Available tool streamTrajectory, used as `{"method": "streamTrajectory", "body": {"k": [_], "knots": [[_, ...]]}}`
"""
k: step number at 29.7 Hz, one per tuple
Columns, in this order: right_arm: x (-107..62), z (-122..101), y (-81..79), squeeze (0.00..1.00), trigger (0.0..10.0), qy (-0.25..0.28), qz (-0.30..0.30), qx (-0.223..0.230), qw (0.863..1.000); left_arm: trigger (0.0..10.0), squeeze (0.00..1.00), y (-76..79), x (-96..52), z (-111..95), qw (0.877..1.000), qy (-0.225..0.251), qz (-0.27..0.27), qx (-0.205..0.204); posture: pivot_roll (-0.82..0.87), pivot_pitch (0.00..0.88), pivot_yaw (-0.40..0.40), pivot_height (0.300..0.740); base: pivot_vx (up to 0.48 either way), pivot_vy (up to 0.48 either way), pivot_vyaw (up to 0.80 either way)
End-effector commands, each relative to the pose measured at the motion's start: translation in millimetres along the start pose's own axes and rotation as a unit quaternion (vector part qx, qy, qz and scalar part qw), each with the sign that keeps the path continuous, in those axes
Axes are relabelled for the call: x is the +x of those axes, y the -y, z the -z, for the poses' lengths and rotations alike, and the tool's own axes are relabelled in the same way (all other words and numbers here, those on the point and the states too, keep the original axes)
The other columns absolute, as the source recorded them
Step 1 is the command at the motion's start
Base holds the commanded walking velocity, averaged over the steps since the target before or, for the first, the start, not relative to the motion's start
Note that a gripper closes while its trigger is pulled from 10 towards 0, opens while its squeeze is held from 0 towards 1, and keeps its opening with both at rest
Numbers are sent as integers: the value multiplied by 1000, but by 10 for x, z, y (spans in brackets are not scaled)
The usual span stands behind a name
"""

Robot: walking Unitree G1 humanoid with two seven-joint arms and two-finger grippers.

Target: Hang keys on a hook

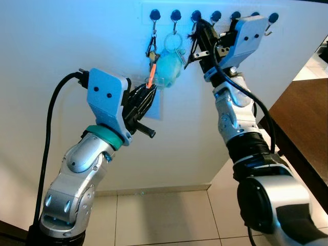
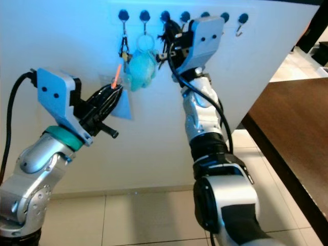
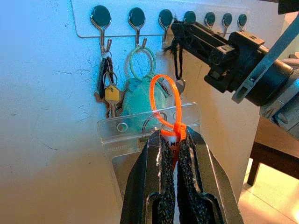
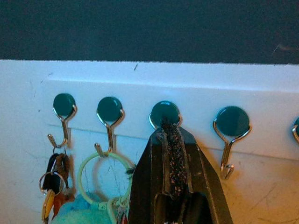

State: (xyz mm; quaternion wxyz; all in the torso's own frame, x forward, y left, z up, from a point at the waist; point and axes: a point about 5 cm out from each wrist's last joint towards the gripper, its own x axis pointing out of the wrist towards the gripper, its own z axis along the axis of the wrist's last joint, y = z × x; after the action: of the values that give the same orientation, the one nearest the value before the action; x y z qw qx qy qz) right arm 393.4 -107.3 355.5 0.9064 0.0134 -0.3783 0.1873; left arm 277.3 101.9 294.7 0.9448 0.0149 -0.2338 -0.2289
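Up at the rack, upper centre: right end effector (image 1: pixel 197 36) pinches a dark cord at the third hook (image 4: pixel 164 115); left end effector (image 3: pixel 174 140) grips an orange-looped tag (image 3: pixel 166 100), mid-frame below. Cord loop must clear the hook tip before release.

Silver arms, 2 black fingers (image 3: pixel 161 186).

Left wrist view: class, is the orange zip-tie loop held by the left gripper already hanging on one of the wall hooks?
No. The orange zip-tie loop sits pinched in the left gripper, below the row of round-capped metal wall hooks and on none of them.

shiny metal hooks (image 4: pixel 63 122), fuzzy teal pompom (image 3: pixel 142 100), glossy clear plastic tag (image 3: pixel 140 128), matt wall (image 1: pixel 61 41).
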Motion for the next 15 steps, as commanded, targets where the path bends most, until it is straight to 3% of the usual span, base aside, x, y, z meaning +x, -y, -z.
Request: {"method": "streamTrajectory", "body": {"k": [1,8,15], "knots": [[54,-54,-20,0,10000,9,-5,1,1000,10000,0,33,-11,-24,1000,3,7,3,107,147,55,740,0,0,0],[120,-76,-117,0,10000,9,-33,9,999,10000,0,29,-12,-27,1000,3,4,3,110,152,51,740,0,0,0],[155,-168,-208,0,10000,43,-66,30,996,10000,0,25,-10,-29,1000,4,3,2,110,156,53,740,0,0,0]]}}
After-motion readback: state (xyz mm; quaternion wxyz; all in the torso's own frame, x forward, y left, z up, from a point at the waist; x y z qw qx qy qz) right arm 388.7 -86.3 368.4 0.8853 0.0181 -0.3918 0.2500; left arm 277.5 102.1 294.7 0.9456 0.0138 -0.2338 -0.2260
